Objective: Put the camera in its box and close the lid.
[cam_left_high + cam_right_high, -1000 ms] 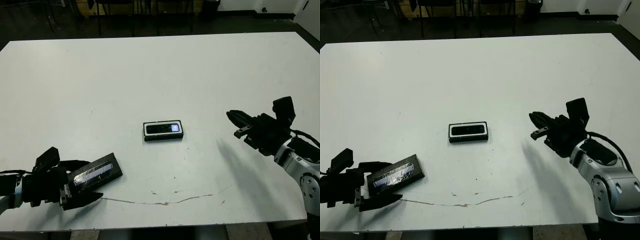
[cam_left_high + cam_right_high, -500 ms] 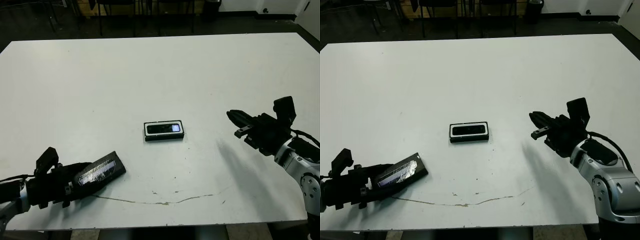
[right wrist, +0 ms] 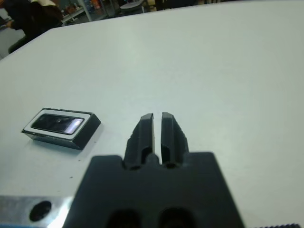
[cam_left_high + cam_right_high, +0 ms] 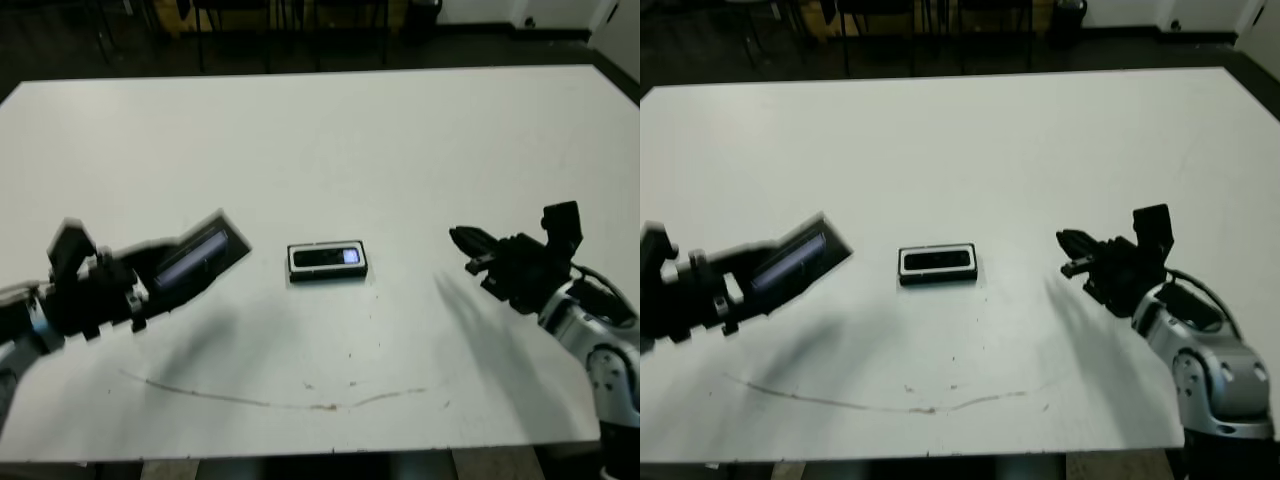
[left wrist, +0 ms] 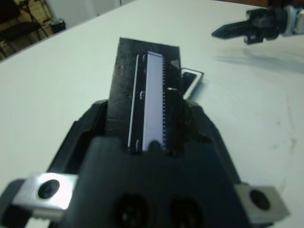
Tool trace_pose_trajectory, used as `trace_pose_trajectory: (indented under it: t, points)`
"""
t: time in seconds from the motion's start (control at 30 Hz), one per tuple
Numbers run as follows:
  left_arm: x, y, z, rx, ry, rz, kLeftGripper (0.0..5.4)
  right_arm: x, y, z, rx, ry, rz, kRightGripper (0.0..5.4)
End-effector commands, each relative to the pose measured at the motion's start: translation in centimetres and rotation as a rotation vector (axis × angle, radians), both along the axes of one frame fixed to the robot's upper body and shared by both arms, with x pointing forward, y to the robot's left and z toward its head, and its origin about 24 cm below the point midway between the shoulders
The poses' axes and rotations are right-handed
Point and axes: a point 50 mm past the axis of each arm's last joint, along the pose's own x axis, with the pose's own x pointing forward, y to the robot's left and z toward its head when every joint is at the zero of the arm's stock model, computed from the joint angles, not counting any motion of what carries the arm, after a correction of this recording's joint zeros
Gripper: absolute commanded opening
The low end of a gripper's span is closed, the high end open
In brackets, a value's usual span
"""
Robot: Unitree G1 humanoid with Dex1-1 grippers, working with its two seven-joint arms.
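The box [image 4: 327, 262], a black tray with a white lining, sits on the white table near its middle. The camera [image 4: 325, 258] lies inside it, a bluish glint at its right end. My left gripper [image 4: 158, 276] is shut on the lid [image 4: 203, 254], a flat black panel with a silvery strip. It holds the lid tilted in the air, left of the box and apart from it. In the left wrist view the lid [image 5: 145, 90] rises between the fingers, with the box [image 5: 192, 80] just past it. My right gripper [image 4: 463, 243] hovers shut and empty, right of the box [image 3: 62, 126].
A thin brown crack line [image 4: 330, 405] runs across the table [image 4: 320, 140] near its front edge. Dark floor and chair legs lie beyond the far edge. A person [image 3: 26, 19] sits past the table in the right wrist view.
My left gripper has lifted the lid off the table near the front edge and carried it up and away, toward the box. The right arm has barely moved.
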Motion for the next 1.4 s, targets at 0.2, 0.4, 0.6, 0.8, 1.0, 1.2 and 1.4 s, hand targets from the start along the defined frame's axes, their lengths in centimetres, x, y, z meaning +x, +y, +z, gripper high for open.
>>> trace_pose_trajectory:
  t: [0.2, 0.4, 0.6, 0.8, 1.0, 1.2, 1.4]
  points:
    - [5.5, -1.5, -0.7, 0.085, 0.128, -0.112, 2.77, 0.2, -0.4, -0.7, 0.049, 0.016, 0.012, 0.0]
    - [8.6, -3.3, -2.4, 0.148, 0.235, -0.113, 2.77, -0.1, -0.5, -0.8, 0.041, 0.021, 0.004, 0.0]
    - [9.7, -4.6, -4.0, 0.047, 0.291, -0.152, 2.77, -0.1, -0.7, -0.9, 0.031, 0.017, -0.006, 0.0]
    - [9.9, -5.3, -5.1, -0.037, 0.349, -0.193, 2.77, -0.1, -1.0, -0.5, 0.021, -0.009, -0.01, 0.0]
    - [9.6, -5.9, -5.9, -0.101, 0.429, -0.261, 2.77, 0.0, -1.2, -0.6, 0.03, -0.039, -0.004, 0.0]
    - [9.2, -6.4, -6.4, -0.108, 0.476, -0.347, 2.77, -0.1, -1.1, -0.4, -0.016, -0.048, -0.016, 0.0]
    - [9.0, -6.9, -7.0, -0.115, 0.507, -0.376, 2.77, 0.0, -1.3, -0.6, -0.015, -0.03, -0.022, 0.0]
